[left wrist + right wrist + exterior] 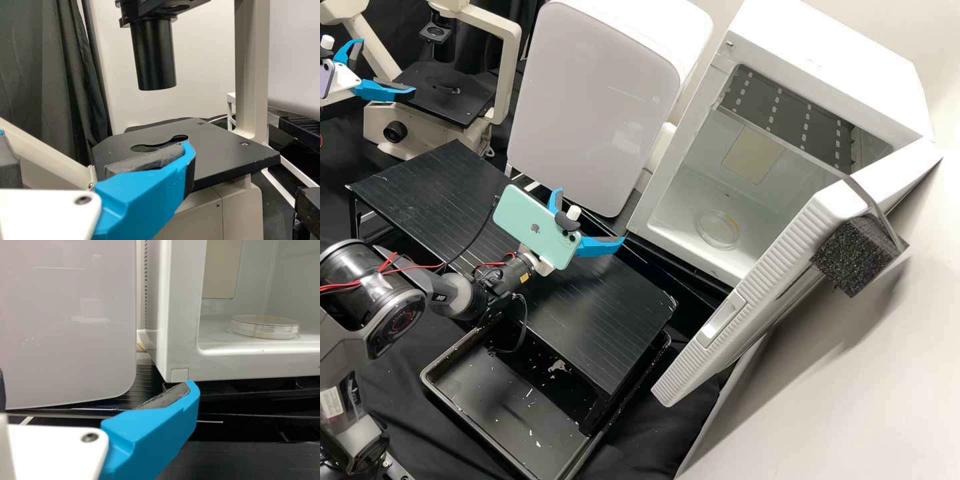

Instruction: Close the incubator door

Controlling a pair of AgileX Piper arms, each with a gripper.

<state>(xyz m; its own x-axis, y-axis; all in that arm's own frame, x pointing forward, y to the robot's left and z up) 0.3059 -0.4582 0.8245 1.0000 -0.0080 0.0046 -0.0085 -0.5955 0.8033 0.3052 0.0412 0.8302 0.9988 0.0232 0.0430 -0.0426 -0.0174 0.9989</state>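
Presently, your right claw [590, 217] hangs spread and empty before the incubator [820, 60], your left claw [387, 67] likewise beside the microscope [440, 100]. Outward, the door [787, 248] stands wide open, a dish [718, 231] inside. No closure is evident; you likely have the full swing and seating left.

Open air lies between the right gripper [590, 215] and the swung-out door [747, 290] of the white incubator [833, 53], whose open mouth has a round clear dish [719, 231] on its floor. At the mouth's other side, a pale upright cabinet [587, 113] leaves a narrow gap; a black foam block [853, 257] juts from the door's outer side.
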